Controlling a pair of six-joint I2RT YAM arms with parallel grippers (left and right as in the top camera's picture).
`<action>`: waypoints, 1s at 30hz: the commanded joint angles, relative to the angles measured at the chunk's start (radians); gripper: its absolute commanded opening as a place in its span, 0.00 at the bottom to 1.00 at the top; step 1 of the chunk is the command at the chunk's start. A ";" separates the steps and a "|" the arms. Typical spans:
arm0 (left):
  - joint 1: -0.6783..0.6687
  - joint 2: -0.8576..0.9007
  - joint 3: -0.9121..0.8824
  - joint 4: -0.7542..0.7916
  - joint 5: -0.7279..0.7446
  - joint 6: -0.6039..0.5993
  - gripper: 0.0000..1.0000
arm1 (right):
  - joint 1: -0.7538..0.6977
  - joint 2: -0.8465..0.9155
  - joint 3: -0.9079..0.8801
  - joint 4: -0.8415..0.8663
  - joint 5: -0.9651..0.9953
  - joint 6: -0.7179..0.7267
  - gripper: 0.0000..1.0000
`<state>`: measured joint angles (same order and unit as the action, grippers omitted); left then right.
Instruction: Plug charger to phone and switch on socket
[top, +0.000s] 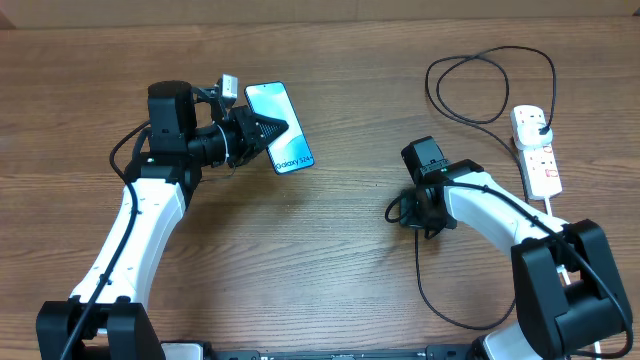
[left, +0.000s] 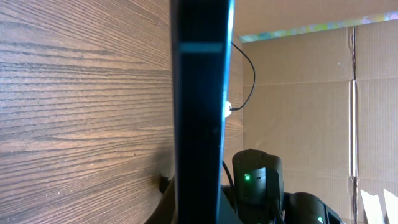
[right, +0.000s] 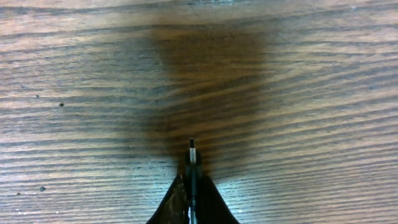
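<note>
Left pincer (top: 272, 128) clamped on the phone (top: 281, 128). Right pincer (top: 404, 212) closed on the charger (right: 192, 158) just behind its connector tip, well apart from the phone. Socket (top: 537, 150) lies farther from the phone, beyond that pincer.

Risks:
- The tip may pivot in the grip on meeting the port.
- The insertion push may slide the phone in its clamp.
- Slack cable by the right arm could snag.

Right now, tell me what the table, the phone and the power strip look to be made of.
Table: wood or wood-look laminate, matte, with brown grain lines running across it. Phone: probably a glass front, smooth, with a lit screen; the edge is dark and sleek, material unclear. Power strip: white moulded plastic, smooth.
</note>
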<state>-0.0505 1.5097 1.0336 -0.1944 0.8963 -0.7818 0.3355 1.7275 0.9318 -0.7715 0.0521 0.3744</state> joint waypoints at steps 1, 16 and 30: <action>-0.002 -0.012 0.016 0.010 0.013 0.020 0.04 | -0.001 0.089 -0.041 0.000 0.044 0.014 0.09; -0.001 -0.012 0.016 0.021 0.050 0.019 0.04 | -0.011 0.080 -0.005 -0.040 -0.032 -0.045 0.04; -0.008 -0.021 0.016 0.609 0.367 -0.422 0.04 | -0.042 -0.350 0.105 -0.025 -1.279 -0.460 0.04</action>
<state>-0.0505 1.5097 1.0328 0.3103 1.1461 -0.9909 0.2951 1.4387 1.0088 -0.8215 -0.8692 -0.0006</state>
